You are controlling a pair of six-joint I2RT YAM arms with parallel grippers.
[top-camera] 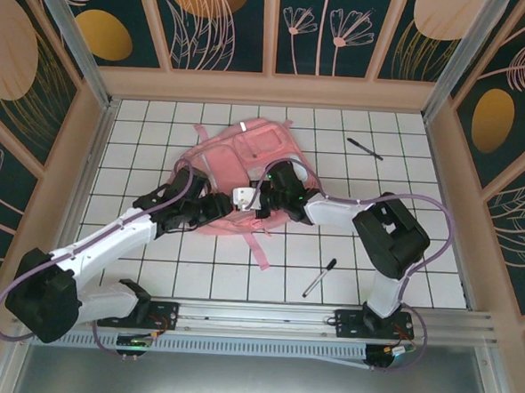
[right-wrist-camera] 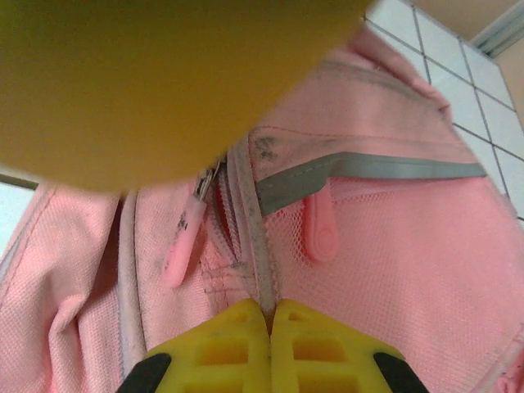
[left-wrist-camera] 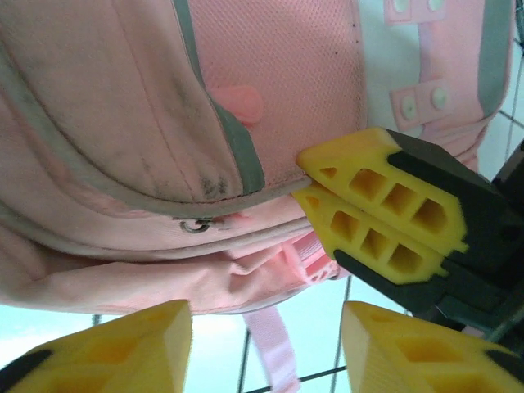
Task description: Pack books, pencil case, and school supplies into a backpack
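The backpack [top-camera: 247,160] was soft and limp, probably best gripped at its stitched seam [right-wrist-camera: 255,246]. The right gripper [right-wrist-camera: 268,315] clenched that seam; the left gripper [left-wrist-camera: 266,336] stood released.

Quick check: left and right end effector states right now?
Left end effector: open, holding nothing.
Right end effector: closed on a seam of the backpack.

Matt pink woven-cloth backpack [top-camera: 247,160]
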